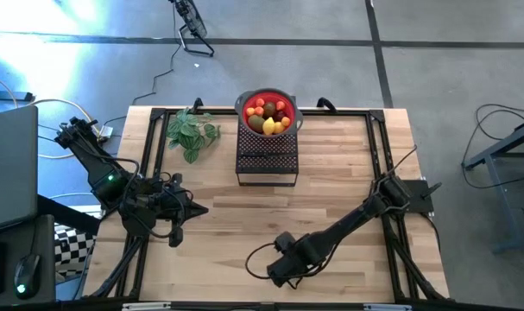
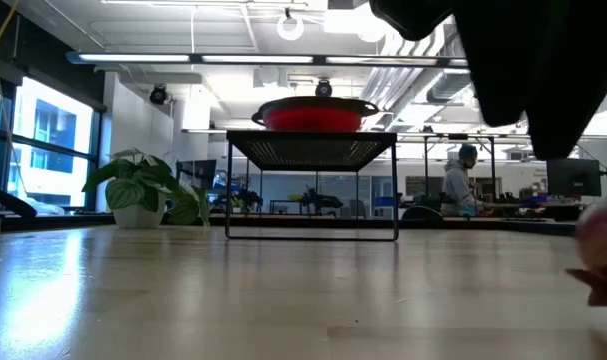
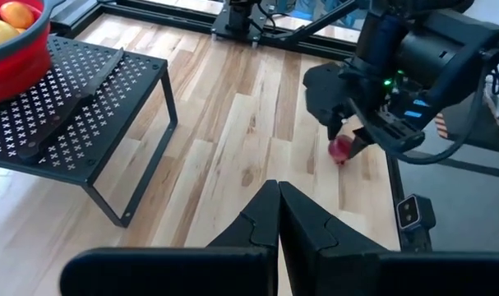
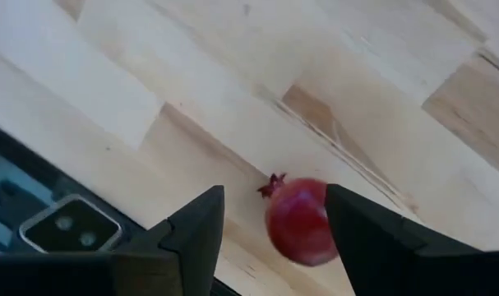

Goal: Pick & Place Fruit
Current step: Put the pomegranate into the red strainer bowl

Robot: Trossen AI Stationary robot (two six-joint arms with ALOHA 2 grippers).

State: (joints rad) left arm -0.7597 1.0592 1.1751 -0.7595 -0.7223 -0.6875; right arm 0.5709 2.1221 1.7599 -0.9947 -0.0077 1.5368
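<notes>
On the wooden table (image 1: 331, 199), most fruit (image 1: 268, 117) sits in the red bowl (image 1: 244, 102), and the open right tool (image 4: 274, 222) hangs around one last red ball (image 4: 298, 222), lower middle, not yet squeezed; the left tool (image 3: 278, 218) waits closed.

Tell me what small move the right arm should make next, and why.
Probably lower a little and close. The right gripper is open, its fingers either side of the red pomegranate near the table's front edge, with a gap on only one side.
</notes>
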